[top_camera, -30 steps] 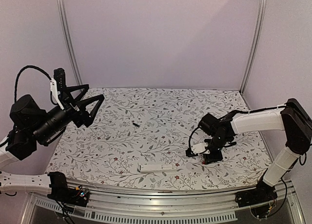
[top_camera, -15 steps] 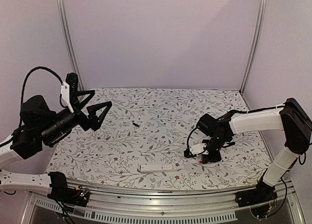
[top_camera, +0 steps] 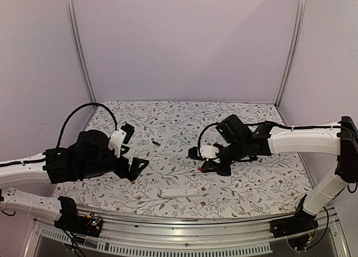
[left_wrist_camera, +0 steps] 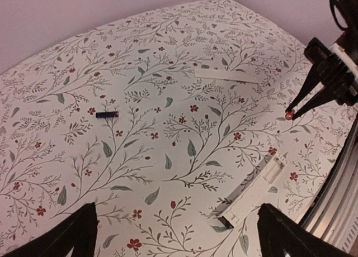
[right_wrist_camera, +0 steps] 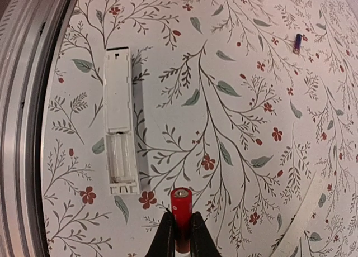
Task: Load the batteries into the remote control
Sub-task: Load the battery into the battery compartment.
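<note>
The remote control point(top_camera: 180, 193) is a slim white bar lying near the table's front edge. Its open battery bay point(right_wrist_camera: 121, 159) faces up, and the remote control point(left_wrist_camera: 254, 193) also shows in the left wrist view. My right gripper point(right_wrist_camera: 181, 229) is shut on the red battery point(right_wrist_camera: 181, 204), held above the cloth near the remote's bay end. From above, the right gripper point(top_camera: 205, 166) hangs over the table's middle with the red battery point(top_camera: 199, 170) at its tips. The black battery point(top_camera: 155, 142) lies alone farther back. My left gripper point(top_camera: 134, 148) is open and empty, low over the left side.
A flowered cloth point(top_camera: 184, 123) covers the table. A thin white strip point(left_wrist_camera: 224, 74) lies flat beyond the remote, seen too as a strip point(right_wrist_camera: 305, 212) in the right wrist view. The metal front rail point(right_wrist_camera: 22, 128) runs close beside the remote. Pale walls enclose three sides.
The left arm has come down from high at the left to low over the table, still open. The right gripper has closed on the red battery, lifted it and carried it leftward.
</note>
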